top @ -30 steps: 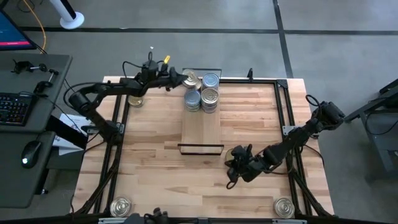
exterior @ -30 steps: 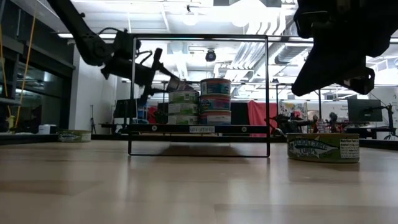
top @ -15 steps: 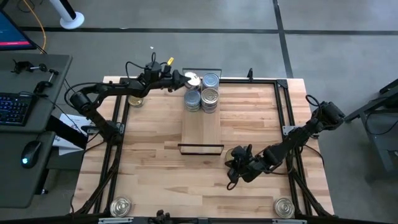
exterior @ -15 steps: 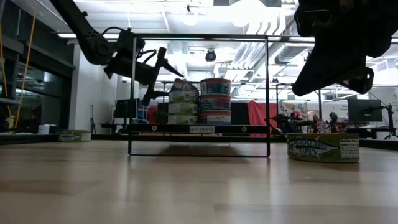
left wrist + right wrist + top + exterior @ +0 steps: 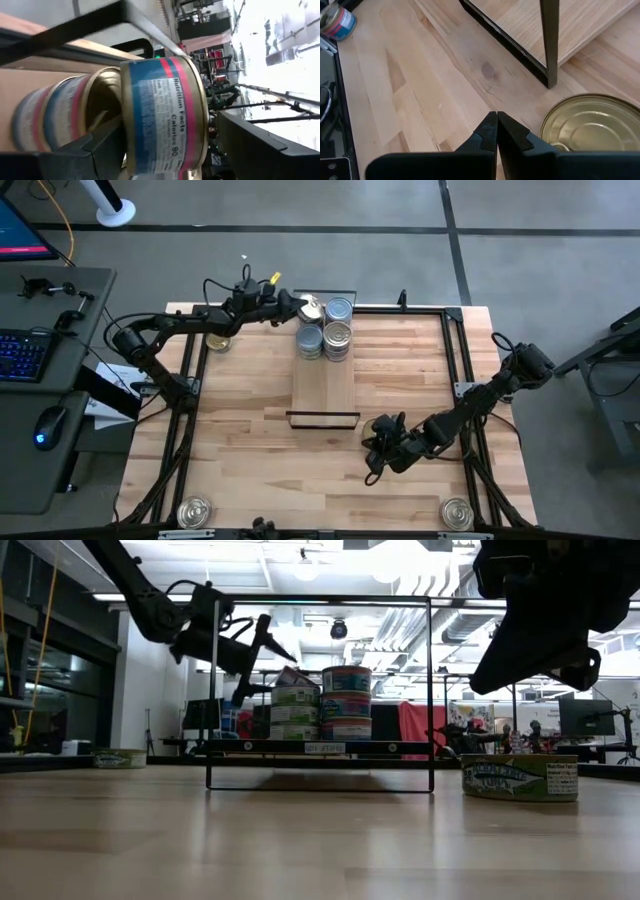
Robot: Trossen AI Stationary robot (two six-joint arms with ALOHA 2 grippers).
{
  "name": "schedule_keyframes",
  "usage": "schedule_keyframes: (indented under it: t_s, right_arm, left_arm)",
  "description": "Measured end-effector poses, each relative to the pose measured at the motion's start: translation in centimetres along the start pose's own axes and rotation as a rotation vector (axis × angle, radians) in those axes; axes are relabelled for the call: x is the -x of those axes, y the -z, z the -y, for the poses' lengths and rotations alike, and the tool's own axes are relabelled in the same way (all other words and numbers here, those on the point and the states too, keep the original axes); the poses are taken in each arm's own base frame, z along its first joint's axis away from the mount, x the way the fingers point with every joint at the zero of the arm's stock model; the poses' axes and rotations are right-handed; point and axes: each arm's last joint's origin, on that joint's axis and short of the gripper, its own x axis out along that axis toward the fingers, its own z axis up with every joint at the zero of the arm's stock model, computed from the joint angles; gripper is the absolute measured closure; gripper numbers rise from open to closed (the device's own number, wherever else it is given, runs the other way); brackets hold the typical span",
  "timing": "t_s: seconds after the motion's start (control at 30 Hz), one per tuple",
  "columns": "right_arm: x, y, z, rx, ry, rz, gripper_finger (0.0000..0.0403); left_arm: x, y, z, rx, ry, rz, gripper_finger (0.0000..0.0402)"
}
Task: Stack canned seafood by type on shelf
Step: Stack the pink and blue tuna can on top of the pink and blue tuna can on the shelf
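Low view, left hand [image 5: 268, 658] open, tilted tin [image 5: 293, 677] half-hidden

Shelf [image 5: 323, 385] at table centre; stacked tins [image 5: 327, 330] on its far end. Single tins: far-left [image 5: 217, 341], near-left corner [image 5: 194, 512], near-right corner [image 5: 456, 513].

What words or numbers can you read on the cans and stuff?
"Nutrition Facts" on the label of the tilted can close to the left arm's camera.
"Calories 90" on that same label.
The rest of that label is too small to read.
The can on the table has blurred, unreadable lettering.
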Motion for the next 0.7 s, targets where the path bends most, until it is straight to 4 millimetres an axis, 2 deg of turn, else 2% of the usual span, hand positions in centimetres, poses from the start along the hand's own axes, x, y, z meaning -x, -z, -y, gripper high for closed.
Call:
schedule_keyframes:
  t_s: [0.27, 0.4, 0.7]
  right_arm:
    - [0.0, 0.0, 0.0, -0.01, 0.001, 0.001, 0.0403]
    - [0.0, 0.0, 0.0, -0.012, 0.001, 0.001, 0.0403]
    - [0.0, 0.0, 0.0, -0.012, 0.001, 0.003, 0.0403]
  left_arm:
    - [-0.8, -0.1, 1.5, -0.089, -0.046, -0.048, 0.0115]
    - [-0.7, -0.5, 1.2, -0.124, -0.116, -0.071, 0.0115]
    - [-0.5, -0.8, 1.3, -0.128, -0.087, -0.106, 0.0115]
